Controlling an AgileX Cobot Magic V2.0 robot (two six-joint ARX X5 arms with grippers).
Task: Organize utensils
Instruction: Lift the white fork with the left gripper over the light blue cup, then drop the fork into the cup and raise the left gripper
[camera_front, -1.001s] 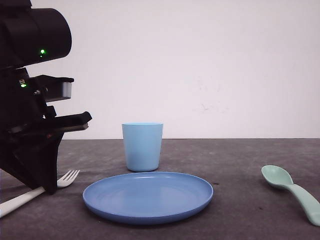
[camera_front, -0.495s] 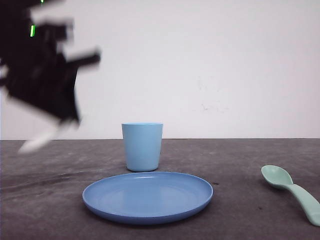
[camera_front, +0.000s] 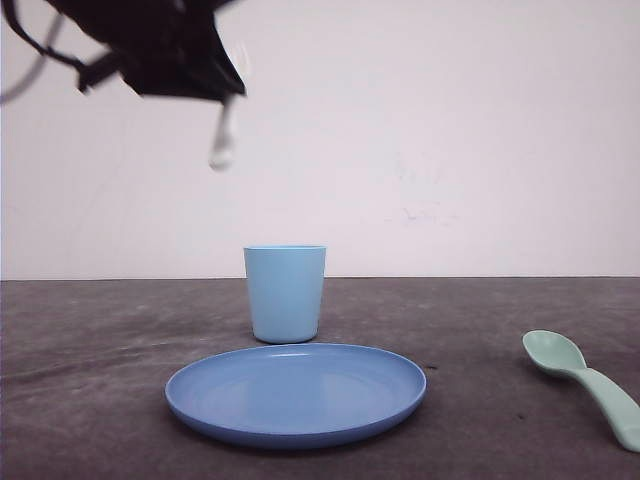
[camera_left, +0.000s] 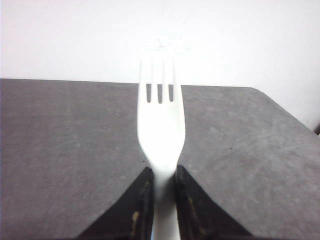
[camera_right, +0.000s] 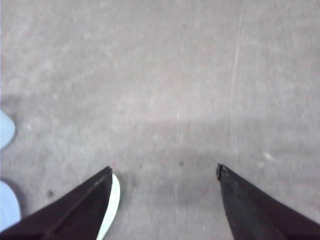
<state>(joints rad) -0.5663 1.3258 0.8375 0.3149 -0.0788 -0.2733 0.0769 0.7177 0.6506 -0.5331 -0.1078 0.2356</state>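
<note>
A: Fork (camera_left: 161, 130) aloft at far left, clamped in the left gripper (camera_left: 162, 182), high above the table (camera_front: 90, 400). The front view shows the dark gripper (camera_front: 215, 90) blurred near the top edge, with the white fork (camera_front: 222, 135) hanging down from it, well above the cup (camera_front: 285, 293).

B: And from the wrist?

A: The left wrist view shows both black fingers (camera_left: 137, 200) pressed against the fork's neck, one on each side, tines pointing away over the grey table (camera_left: 60, 150) toward the white wall (camera_left: 75, 35).

B: Moving right?

A: Centre frame, the light blue cup stands upright. Just in front of it lies the round blue plate (camera_front: 296, 392). I cannot tell whether the two touch.

B: The spoon?

A: Far right in the front view, the mint-green spoon (camera_front: 585, 385) lies flat on the table, oval bowl toward the plate, handle running off toward the lower right corner. It sits well apart from the plate.

B: The right gripper?

A: The right gripper (camera_right: 165, 172) has its fingers (camera_right: 85, 200) spread wide over bare table (camera_right: 175, 75), nothing between them. A pale sliver of the spoon (camera_right: 111, 205) shows just beside one fingertip; whether they touch, I cannot tell. Bits of light blue (camera_right: 6, 130) show at that view's edge.
</note>
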